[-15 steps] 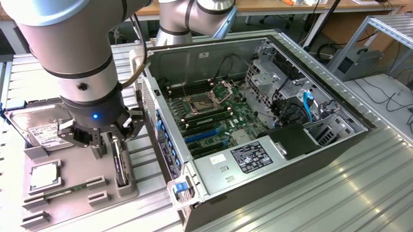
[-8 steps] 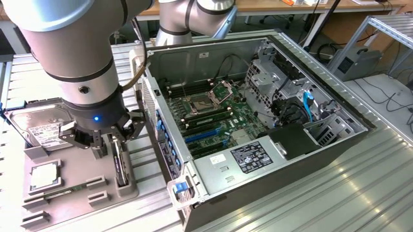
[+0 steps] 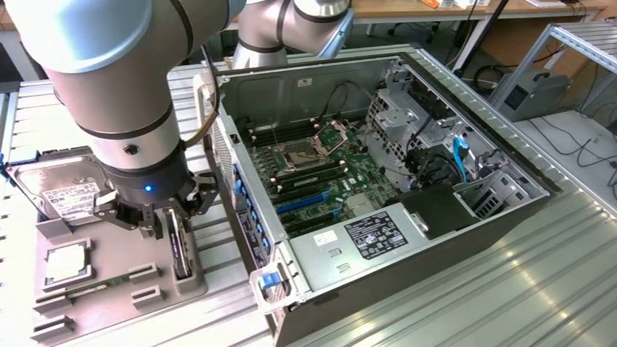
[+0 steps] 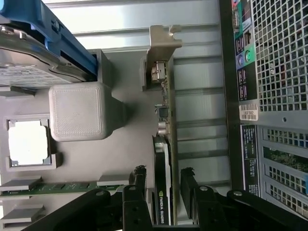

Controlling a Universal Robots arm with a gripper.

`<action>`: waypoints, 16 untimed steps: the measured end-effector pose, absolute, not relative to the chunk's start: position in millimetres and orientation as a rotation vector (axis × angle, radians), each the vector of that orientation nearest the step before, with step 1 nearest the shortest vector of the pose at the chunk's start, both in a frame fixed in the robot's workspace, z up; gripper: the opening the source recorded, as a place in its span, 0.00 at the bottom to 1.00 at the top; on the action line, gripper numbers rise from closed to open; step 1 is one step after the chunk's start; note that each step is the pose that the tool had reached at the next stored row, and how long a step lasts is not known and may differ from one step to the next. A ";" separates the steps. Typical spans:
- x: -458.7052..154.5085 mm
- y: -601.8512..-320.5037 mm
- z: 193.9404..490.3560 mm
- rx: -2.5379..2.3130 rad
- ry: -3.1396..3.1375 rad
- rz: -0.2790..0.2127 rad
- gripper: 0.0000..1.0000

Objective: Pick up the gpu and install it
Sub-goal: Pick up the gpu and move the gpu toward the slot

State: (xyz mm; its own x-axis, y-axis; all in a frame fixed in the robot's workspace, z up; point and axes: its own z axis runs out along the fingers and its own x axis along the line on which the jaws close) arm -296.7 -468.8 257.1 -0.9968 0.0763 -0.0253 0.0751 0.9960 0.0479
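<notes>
The gpu (image 3: 179, 249) stands on its edge in a slot at the right side of the grey fixture tray (image 3: 115, 293). In the wrist view the gpu (image 4: 164, 120) is a thin dark card, and its pale metal bracket (image 4: 162, 43) is at the end far from me. My gripper (image 3: 164, 220) has come down over the near end of the card. In the wrist view the gripper (image 4: 162, 177) is open. Its black fingers (image 4: 140, 180) straddle the card, with a small gap on each side.
The tray also holds a hard drive (image 3: 63, 191) with a blue rail, a processor (image 3: 66, 262) and a memory stick (image 3: 97, 283). The open computer case (image 3: 386, 181) stands close to the tray at the exterior view's right, with blue card slots (image 3: 308, 202) on its motherboard. In the wrist view the case's perforated wall (image 4: 281, 72) is near the card.
</notes>
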 end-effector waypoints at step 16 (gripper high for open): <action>-296.7 -468.8 245.3 0.118 3.112 0.073 0.42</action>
State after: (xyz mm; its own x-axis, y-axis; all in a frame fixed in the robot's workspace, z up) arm -296.7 -468.8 245.3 -0.9968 0.0763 -0.0251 0.0751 0.9960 0.0476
